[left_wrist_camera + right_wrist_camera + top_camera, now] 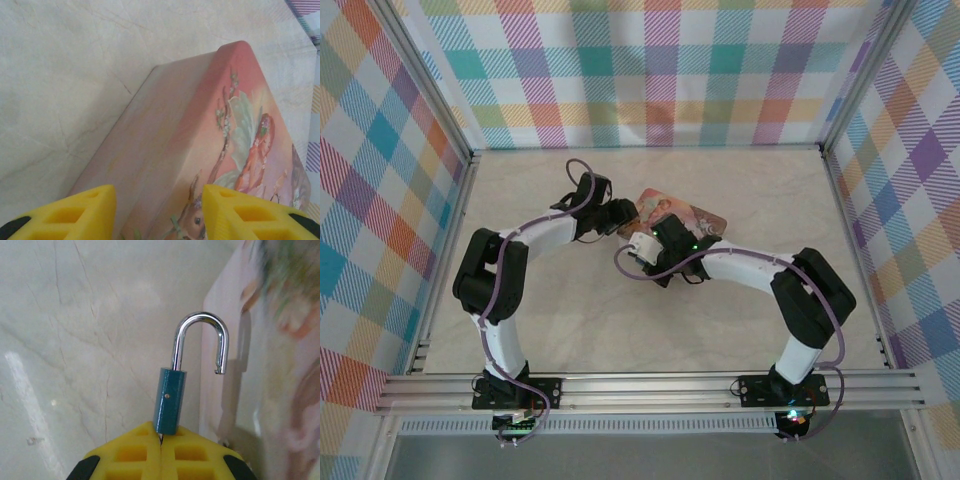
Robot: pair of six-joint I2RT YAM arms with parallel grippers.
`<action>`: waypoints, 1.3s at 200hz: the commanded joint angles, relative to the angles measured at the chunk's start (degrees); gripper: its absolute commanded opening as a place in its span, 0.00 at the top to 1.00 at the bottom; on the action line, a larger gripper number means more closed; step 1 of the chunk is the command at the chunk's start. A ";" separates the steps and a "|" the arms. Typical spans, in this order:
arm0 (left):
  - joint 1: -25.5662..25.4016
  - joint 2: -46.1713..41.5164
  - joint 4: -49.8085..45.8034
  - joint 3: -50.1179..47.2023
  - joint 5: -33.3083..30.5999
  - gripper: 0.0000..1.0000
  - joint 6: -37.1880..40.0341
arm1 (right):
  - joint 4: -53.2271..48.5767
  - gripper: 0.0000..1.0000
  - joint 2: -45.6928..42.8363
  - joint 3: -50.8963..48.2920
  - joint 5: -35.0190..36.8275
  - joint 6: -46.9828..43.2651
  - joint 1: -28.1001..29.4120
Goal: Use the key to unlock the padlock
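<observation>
The padlock [169, 402] has a small blue body and a chrome shackle [200, 340] that stands open, its free end out of the body. It sits upright on the tip of the key [160, 438], a thin metal sliver pinched between the yellow fingers of my right gripper [160, 452], which is shut. The lock hangs just above the table, beside the pink floral tin [280, 390]. My left gripper [156, 212] hovers over the left end of the tin [200, 125], its half-closed fingers [240, 215] empty.
The tin [695, 212] lies mid-table with both arms meeting at its left end. Plaid walls [640, 70] and a metal frame enclose the pale marbled table [770, 180]. There is free surface to the left, right and front.
</observation>
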 commanded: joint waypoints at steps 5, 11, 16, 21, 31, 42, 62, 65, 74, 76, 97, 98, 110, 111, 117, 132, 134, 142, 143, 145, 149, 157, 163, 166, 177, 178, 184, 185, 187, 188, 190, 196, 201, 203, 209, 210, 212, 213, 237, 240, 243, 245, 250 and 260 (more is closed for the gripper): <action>0.54 -5.12 1.64 -4.48 -0.90 0.50 -1.94 | 5.45 1.00 -5.42 -2.83 -3.90 1.36 0.44; 1.01 -6.21 1.66 -5.23 -1.64 0.50 -1.94 | 5.17 1.00 -6.19 -3.10 -4.11 1.84 0.44; 1.44 -7.14 1.66 -5.89 -2.12 0.50 -1.89 | 4.99 1.00 -6.83 -3.35 -4.26 2.20 0.38; 1.86 -8.04 1.57 -6.48 -2.61 0.50 -1.76 | 5.04 1.00 -7.58 -3.83 -4.39 2.60 0.44; 2.74 -9.98 1.19 -7.44 -3.53 0.49 -1.31 | 4.91 1.00 -8.99 -4.71 -4.49 3.16 0.52; 3.58 -12.03 0.56 -8.53 -4.65 0.49 -0.97 | 4.67 1.00 -10.44 -5.66 -4.65 3.79 0.53; 4.91 -15.83 -0.89 -10.29 -6.02 0.48 -0.18 | 4.34 1.00 -12.21 -6.97 -5.88 5.36 0.89; 5.06 -16.36 -1.15 -10.57 -6.18 0.48 -0.05 | 4.09 1.00 -12.37 -6.92 -6.13 5.62 1.07; 5.28 -18.03 -1.95 -11.28 -6.68 0.48 0.37 | 3.53 1.00 -12.83 -7.15 -6.98 6.41 1.66; 5.29 -18.38 -2.12 -11.46 -6.76 0.48 0.50 | 3.51 1.00 -12.90 -7.23 -7.13 6.63 1.78; 5.29 -22.22 -2.80 -14.27 -6.74 0.47 0.79 | 3.21 1.00 -13.51 -7.90 -8.85 9.19 3.32; 5.29 -22.41 -2.81 -14.44 -6.72 0.47 0.78 | 3.21 1.00 -13.57 -7.97 -8.96 9.34 3.42; 5.29 -24.46 -3.86 -16.21 -6.98 0.47 0.95 | 3.72 1.00 -13.95 -8.79 -10.40 10.86 4.37; 5.29 -24.63 -3.96 -16.38 -7.01 0.47 0.95 | 3.77 1.00 -13.96 -8.90 -10.52 10.97 4.47; 5.29 -25.81 -4.49 -17.34 -7.28 0.47 1.11 | 4.03 1.00 -14.05 -9.31 -11.27 11.66 5.04; 5.29 -28.62 -5.27 -19.91 -8.17 0.46 1.23 | 4.52 1.00 -13.55 -10.04 -12.49 13.26 6.58; 5.27 -28.96 -5.33 -20.34 -8.30 0.47 1.26 | 4.59 1.00 -13.41 -10.02 -12.66 13.44 6.77; 5.29 -30.36 -5.50 -21.74 -8.74 0.46 1.15 | 4.54 1.00 -12.71 -10.14 -13.41 14.00 7.68; 5.29 -30.53 -5.52 -21.87 -8.82 0.46 1.18 | 4.53 1.00 -12.55 -10.15 -13.52 14.03 7.79; 5.29 -30.78 -5.59 -22.12 -8.96 0.46 1.12 | 4.57 1.00 -12.35 -10.15 -13.67 14.12 8.10; 5.29 -31.40 -5.90 -22.56 -9.25 0.46 1.06 | 4.66 1.00 -11.82 -10.10 -13.90 14.26 8.64; 5.29 -32.27 -6.37 -23.39 -9.81 0.46 1.07 | 4.99 1.00 -10.55 -10.13 -14.14 14.48 9.70; 5.29 -32.77 -6.57 -23.91 -10.06 0.46 1.06 | 5.20 1.00 -9.49 -10.09 -14.15 14.81 10.36; 5.27 -32.94 -6.68 -24.12 -10.12 0.46 1.02 | 5.23 1.00 -8.92 -10.07 -14.22 14.96 10.59; 5.29 -33.44 -6.70 -24.86 -10.14 0.46 0.91 | 5.55 1.00 -7.04 -9.68 -14.33 15.57 11.39; 5.29 -33.47 -6.65 -24.93 -10.13 0.46 0.84 | 5.52 1.00 -6.86 -9.65 -14.29 15.60 11.41; 5.29 -33.59 -6.60 -25.32 -10.04 0.46 0.76 | 5.77 1.00 -6.04 -9.53 -14.29 15.87 11.68; 5.29 -33.59 -6.60 -25.38 -10.04 0.46 0.77 | 5.81 1.00 -5.92 -9.45 -14.31 15.93 11.73; 5.29 -33.61 -6.60 -25.46 -10.04 0.46 0.71 | 5.92 1.00 -5.64 -9.45 -14.41 16.04 11.79; 5.29 -33.64 -6.60 -25.49 -10.04 0.46 0.61 | 5.97 1.00 -5.50 -9.45 -14.46 16.10 11.83; 5.29 -33.67 -6.65 -25.58 -10.12 0.46 0.58 | 6.14 1.00 -5.24 -9.43 -14.60 16.24 11.79; 5.29 -33.70 -6.60 -25.85 -10.05 0.46 0.39 | 6.61 1.00 -4.55 -9.33 -15.06 16.59 11.95; 5.29 -33.76 -6.52 -26.13 -10.04 0.46 0.42 | 6.92 1.00 -4.02 -9.17 -15.20 16.88 11.97; 5.29 -33.76 -6.52 -26.18 -10.06 0.46 0.34 | 6.91 1.00 -3.73 -9.12 -15.25 16.94 12.03; 5.29 -33.81 -6.43 -26.32 -9.99 0.46 0.22 | 6.99 1.00 -2.91 -8.81 -15.37 17.17 12.12; 5.29 -33.83 -6.43 -26.40 -9.97 0.46 0.23 | 7.03 1.00 -2.73 -8.74 -15.38 17.20 12.17; 5.29 -33.85 -6.43 -26.44 -10.02 0.46 0.16 | 6.91 1.00 -2.46 -8.57 -15.38 17.26 12.25; 5.29 -33.85 -6.43 -26.51 -9.98 0.46 0.12 | 6.86 1.00 -2.33 -8.57 -15.38 17.28 12.28; 5.29 -33.77 -6.12 -26.96 -9.92 0.46 -0.09 | 6.84 1.00 0.52 -7.33 -15.64 17.66 12.60; 5.29 -33.77 -6.15 -26.97 -9.96 0.45 -0.11 | 6.99 1.00 0.88 -7.24 -15.69 17.66 12.62; 5.29 -33.68 -6.13 -27.01 -9.95 0.45 -0.10 | 6.91 1.00 1.27 -7.17 -15.80 17.66 12.65; 5.29 -33.68 -6.16 -27.06 -9.95 0.45 -0.10 | 6.86 1.00 1.57 -6.97 -15.82 17.66 12.59; 5.29 -33.68 -6.08 -27.21 -9.87 0.45 -0.15 | 6.54 1.00 2.21 -6.64 -15.82 17.66 12.65; 5.29 -33.74 -6.08 -27.43 -9.82 0.45 -0.25 | 6.24 1.00 3.34 -5.98 -15.67 17.66 12.72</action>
